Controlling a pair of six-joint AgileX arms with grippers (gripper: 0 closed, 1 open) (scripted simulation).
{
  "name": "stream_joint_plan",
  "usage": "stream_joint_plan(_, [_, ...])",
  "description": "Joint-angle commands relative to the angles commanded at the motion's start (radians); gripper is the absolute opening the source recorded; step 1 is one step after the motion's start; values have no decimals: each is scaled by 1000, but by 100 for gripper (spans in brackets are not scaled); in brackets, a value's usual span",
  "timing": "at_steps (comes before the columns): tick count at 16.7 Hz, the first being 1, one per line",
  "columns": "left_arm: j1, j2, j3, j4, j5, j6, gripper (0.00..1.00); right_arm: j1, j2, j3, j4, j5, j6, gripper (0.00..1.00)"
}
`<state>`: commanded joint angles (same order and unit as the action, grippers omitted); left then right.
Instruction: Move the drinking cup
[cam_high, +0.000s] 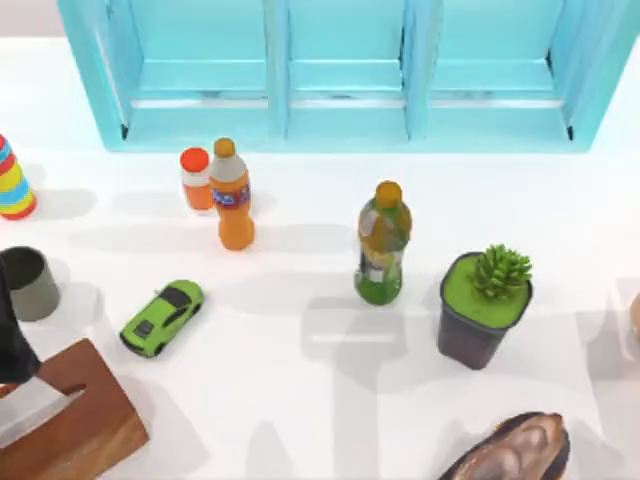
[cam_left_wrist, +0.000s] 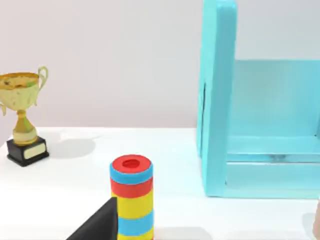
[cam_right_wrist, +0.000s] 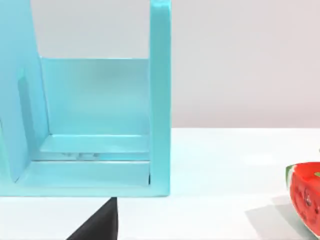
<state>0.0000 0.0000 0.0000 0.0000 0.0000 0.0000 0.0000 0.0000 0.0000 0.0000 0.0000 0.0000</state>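
Drinking cup (cam_high: 28, 283) upright, top-view table left; trophy (cam_left_wrist: 22, 117) left-wrist.

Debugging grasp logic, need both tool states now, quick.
Left tool: at the table's left edge near the drinking cup; open or shut cannot be told.
Right tool: state cannot be told.

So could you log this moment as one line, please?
drinking cup: upright, table's left, ungrasped | left arm: beside it | right arm: parked
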Motion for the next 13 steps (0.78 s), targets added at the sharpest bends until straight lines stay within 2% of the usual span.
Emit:
stream_joint_plan(3, [-1,10,10,-9,0,0,100,0,0,0,0,0,0,100])
stream_joint_plan(6, [-4,103,100,-89,0,-2,100,0,0,0,0,0,0,100])
stream_joint_plan(9, [-9,290,272,-230,-1,-7,100,0,0,0,0,0,0,100])
stream_joint_plan(13, [-18,670,576,-474,-2,-13,100,0,0,0,0,0,0,100])
